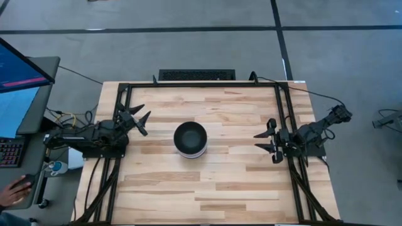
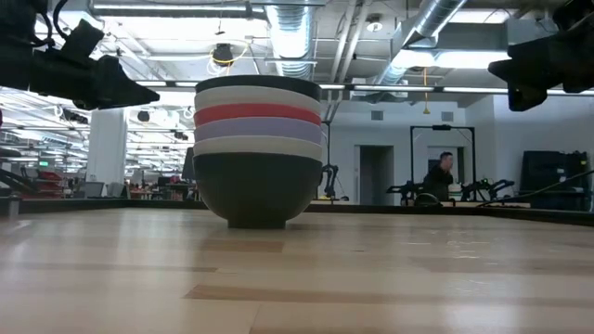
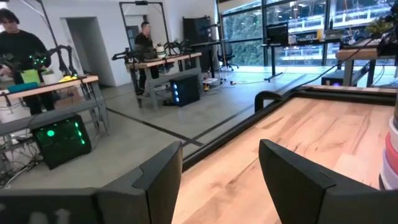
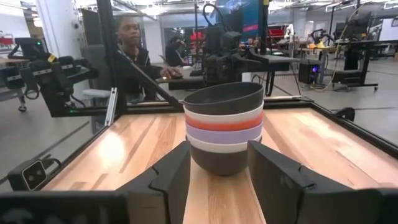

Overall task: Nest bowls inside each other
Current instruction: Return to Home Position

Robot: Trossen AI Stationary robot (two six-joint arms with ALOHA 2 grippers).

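The bowls (image 1: pixel 190 139) stand nested in one stack at the table's middle, the lowest bowl's foot on the wood. In the low view the stack (image 2: pixel 258 148) shows a black bowl at the bottom, then white, light blue, red, white, and a black rim on top. The right wrist view shows the stack (image 4: pixel 224 127) straight ahead. My left gripper (image 1: pixel 142 117) hangs open over the table's left part, clear of the stack. My right gripper (image 1: pixel 271 141) is open over the right part, facing the stack from a distance.
A black metal frame (image 1: pixel 201 85) runs along the table's far, left and right edges. Bare wood (image 1: pixel 207 194) lies all around the stack. A person's hand (image 1: pixel 16 188) rests at a desk off the table's left side. People stand in the room beyond.
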